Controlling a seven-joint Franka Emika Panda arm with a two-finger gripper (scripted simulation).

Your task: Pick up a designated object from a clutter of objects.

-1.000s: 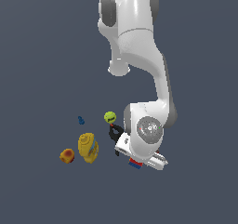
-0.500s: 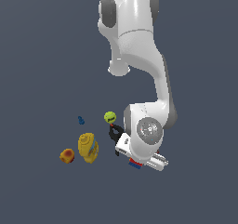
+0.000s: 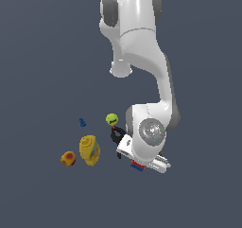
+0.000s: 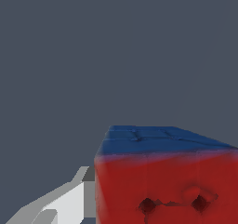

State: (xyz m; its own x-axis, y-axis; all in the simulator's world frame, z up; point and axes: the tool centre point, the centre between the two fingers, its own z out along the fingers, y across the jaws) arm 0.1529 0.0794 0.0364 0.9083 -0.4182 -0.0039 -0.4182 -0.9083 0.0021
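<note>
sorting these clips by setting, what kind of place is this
A simulator scene, not a real room: a plain grey floor with no walls or furniture, a white robot arm, and a few small items scattered by it, such as a yellow bottle, a green ball and a red and blue cube.

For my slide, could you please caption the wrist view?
Red-and-blue cube sits at the lower right of the wrist view beside a white gripper finger.

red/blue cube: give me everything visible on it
The cube is close up in the lower right of the wrist view: one red face with dark pits, one blue face crossed by dark grid lines, matte surface. One pale finger of the end effector sits right beside its red face; contact can't be confirmed. In the exterior view only a red-blue sliver shows under the arm, by the black clamp.
</note>
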